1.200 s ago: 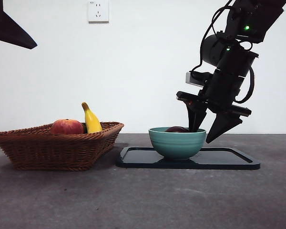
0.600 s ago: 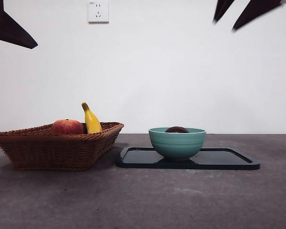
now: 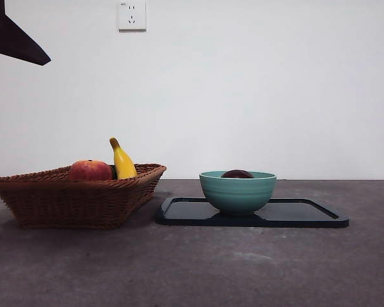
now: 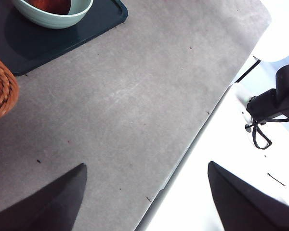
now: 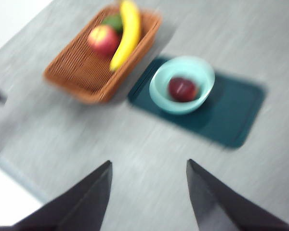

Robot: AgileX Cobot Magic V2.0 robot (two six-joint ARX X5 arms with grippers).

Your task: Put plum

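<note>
Plum (image 3: 237, 174) sits in the bowl (image 3: 237, 192); my right hand (image 5: 149, 192) hangs wide and empty, so I'd leave it be.

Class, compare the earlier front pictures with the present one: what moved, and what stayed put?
The right end effector, open, rose from beside the bowl and left the front view. The plum stayed in the bowl on the tray; basket unchanged.
</note>
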